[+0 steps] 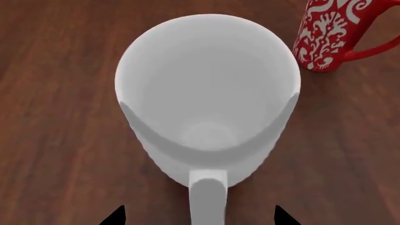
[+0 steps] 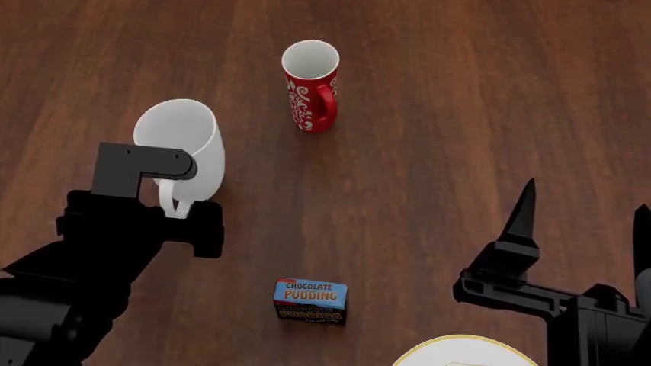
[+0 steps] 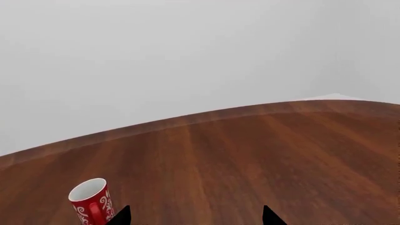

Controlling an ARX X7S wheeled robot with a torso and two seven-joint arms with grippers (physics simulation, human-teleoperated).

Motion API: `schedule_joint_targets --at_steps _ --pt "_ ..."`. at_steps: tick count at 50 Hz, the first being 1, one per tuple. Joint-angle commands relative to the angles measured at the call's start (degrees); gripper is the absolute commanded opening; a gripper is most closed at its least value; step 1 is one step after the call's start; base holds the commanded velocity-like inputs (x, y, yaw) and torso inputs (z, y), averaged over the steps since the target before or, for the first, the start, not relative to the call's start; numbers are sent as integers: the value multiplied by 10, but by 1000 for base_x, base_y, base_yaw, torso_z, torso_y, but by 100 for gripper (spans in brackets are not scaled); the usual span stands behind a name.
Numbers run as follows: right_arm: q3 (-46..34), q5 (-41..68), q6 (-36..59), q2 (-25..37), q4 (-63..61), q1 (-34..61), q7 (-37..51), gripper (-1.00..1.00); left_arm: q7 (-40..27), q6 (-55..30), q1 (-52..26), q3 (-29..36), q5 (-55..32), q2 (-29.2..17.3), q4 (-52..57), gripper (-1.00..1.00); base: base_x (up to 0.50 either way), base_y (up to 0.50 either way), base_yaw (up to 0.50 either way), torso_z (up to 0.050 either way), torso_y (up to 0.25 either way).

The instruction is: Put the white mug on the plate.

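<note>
Plain all-white mug [image 2: 183,145], loop handle

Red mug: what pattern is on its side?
White swirls on the red mug; clearest in the left wrist view.

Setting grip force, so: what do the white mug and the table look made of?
White mug: looks like matte ceramic, plain even white with no sharp highlights; a render, so uncertain. Table: dark reddish wood, by its grain streaks, with a soft satin sheen.
</note>
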Motion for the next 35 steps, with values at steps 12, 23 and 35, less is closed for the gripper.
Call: schedule_joint_targets --at_steps 12,23,35 --pt "-8 -2 -4 3 10 2 4 100 9 55 -26 9 -2 10 -87 100 0 0 0 0 0" --pt "-24 -4 -5 2 16 4 0 100 -30 -16 25 19 -5 -15 63 -100 0 0 0 0 0" --pt "-21 4 -1 6 2 -2 6 100 -52 -72 66 19 -19 -36 175 -100 0 0 0 0 0"
